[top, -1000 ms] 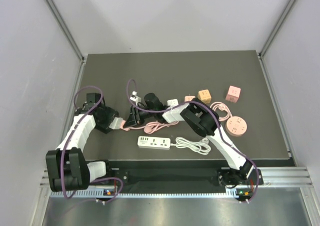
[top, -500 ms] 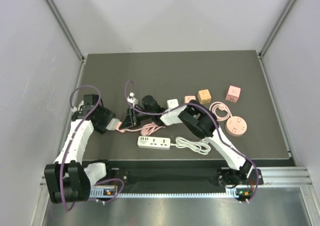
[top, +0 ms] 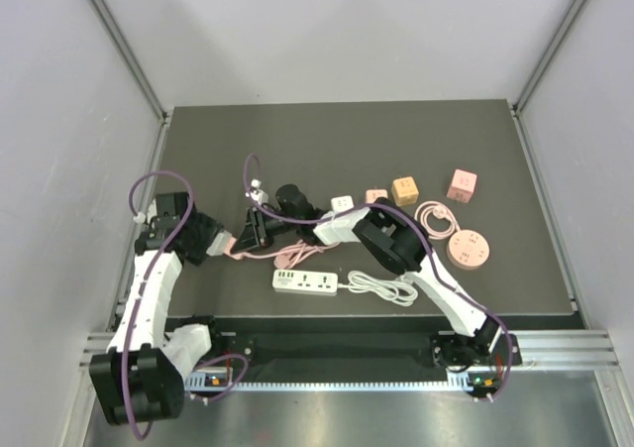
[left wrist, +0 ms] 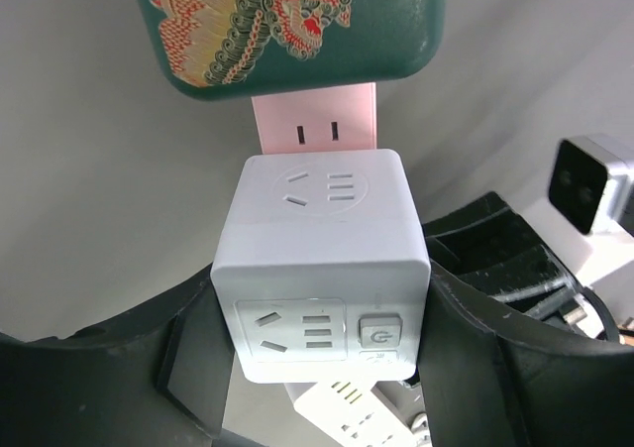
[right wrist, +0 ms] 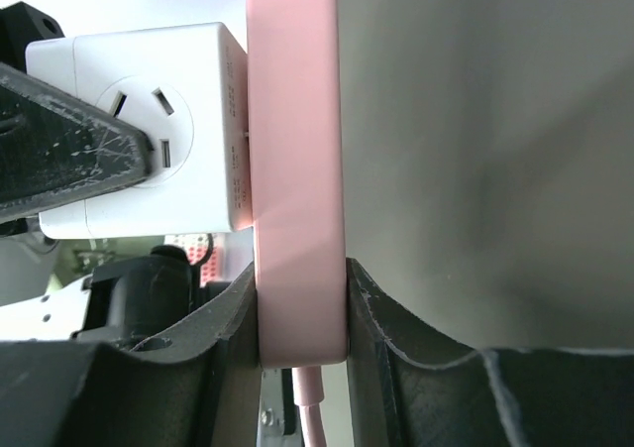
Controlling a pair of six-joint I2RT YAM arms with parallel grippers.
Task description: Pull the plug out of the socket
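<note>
A white cube socket (left wrist: 322,259) sits between the black fingers (left wrist: 475,358) of my left gripper (left wrist: 322,343), which is shut on it. A pink plug (right wrist: 295,169) is pressed against the cube's far face and looks still seated in it. My right gripper (right wrist: 297,308) is shut on the pink plug, with the plug's pink cable (right wrist: 309,417) running out below. The cube also shows in the right wrist view (right wrist: 149,130), on the plug's left side. In the top view the left gripper (top: 224,241) and the right gripper (top: 250,231) meet at the table's left middle.
A white power strip (top: 305,281) with a coiled white cable (top: 381,288) lies near the front. A small white cube (top: 342,203), a pink cube (top: 375,196), an orange cube (top: 404,189), another pink cube (top: 462,184) and a round pink socket (top: 468,250) lie to the right.
Both grippers have moved a little to the left with the cube and plug still joined between them. The left arm's elbow has swung toward the front.
</note>
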